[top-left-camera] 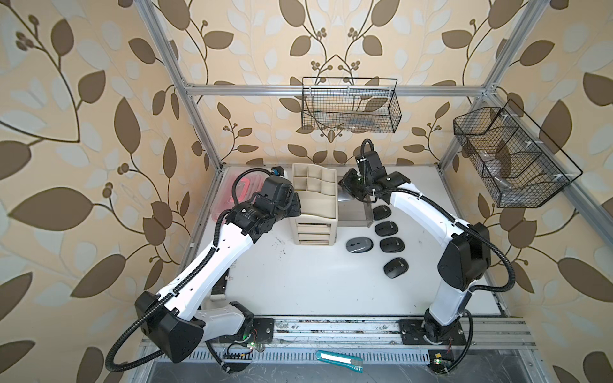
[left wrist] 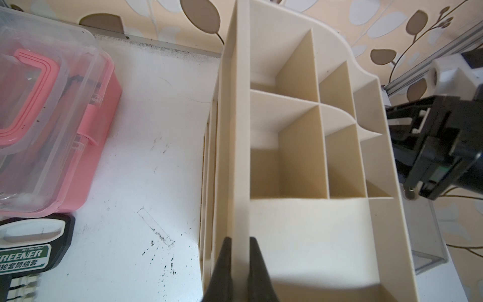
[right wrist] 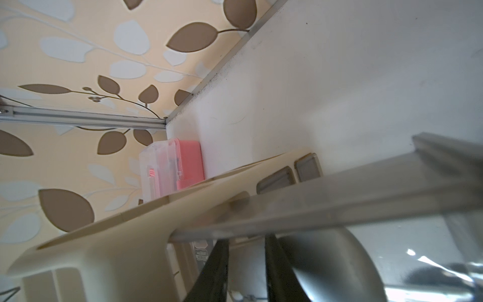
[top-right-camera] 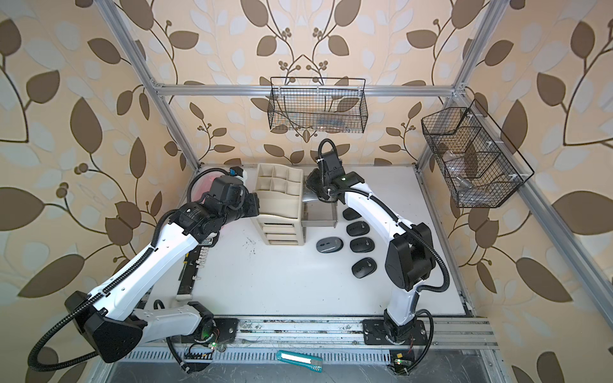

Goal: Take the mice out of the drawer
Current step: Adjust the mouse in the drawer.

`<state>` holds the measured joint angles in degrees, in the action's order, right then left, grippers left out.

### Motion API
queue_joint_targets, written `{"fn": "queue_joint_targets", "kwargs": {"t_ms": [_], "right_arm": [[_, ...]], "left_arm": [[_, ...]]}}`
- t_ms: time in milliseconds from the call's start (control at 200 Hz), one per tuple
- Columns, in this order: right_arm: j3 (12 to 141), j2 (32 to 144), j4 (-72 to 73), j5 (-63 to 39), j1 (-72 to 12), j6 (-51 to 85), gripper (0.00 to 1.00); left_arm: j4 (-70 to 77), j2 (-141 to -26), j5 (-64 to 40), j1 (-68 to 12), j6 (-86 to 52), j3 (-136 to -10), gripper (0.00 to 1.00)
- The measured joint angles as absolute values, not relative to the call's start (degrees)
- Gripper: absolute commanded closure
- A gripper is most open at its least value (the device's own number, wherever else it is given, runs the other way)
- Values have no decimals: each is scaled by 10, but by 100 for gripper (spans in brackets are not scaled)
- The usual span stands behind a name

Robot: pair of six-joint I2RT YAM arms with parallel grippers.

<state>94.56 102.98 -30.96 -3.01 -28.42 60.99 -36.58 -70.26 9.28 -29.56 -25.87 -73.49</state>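
Over the drawer point(top-left-camera: 353, 217), right arm point(top-left-camera: 428, 209) bends down; left jaws pinch organizer point(top-left-camera: 315, 199).

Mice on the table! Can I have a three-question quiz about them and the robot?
1. Where do the black mice lie? A in a wire basket; B on the table beside the right arm; C on the pink box.
2. How many mice lie on the table? A three; B eight; C five.
3. What is the left pincer doing? A clamping the cream organizer's wall; B hanging open; C holding a mouse.
Answers: B, they sit in a row there; C, four black plus one grey mouse; A, its fingers squeeze the wall.
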Motion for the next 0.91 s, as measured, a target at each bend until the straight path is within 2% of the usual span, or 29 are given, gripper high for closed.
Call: {"fn": "queue_joint_targets", "kwargs": {"t_ms": [280,465,705,790,906], "right_arm": [[901,979,-404,-2,-310,574,67],[912,969,-434,2,-309,489,58],[911,891,-439,-42,-291,369,44],[929,893,-456,-47,-296,324,39],[950,912,-478,-57,-305,270,37]], "left_arm": [[-372,-709,93,-295,-256,-742,100],[-424,-747,67,-279,-236,-803,100],[-484,-773,25,-243,-220,-845,100],[-486,-773,23,-239,-216,-847,100],[-486,-773,19,-236,-216,-848,100]]}}
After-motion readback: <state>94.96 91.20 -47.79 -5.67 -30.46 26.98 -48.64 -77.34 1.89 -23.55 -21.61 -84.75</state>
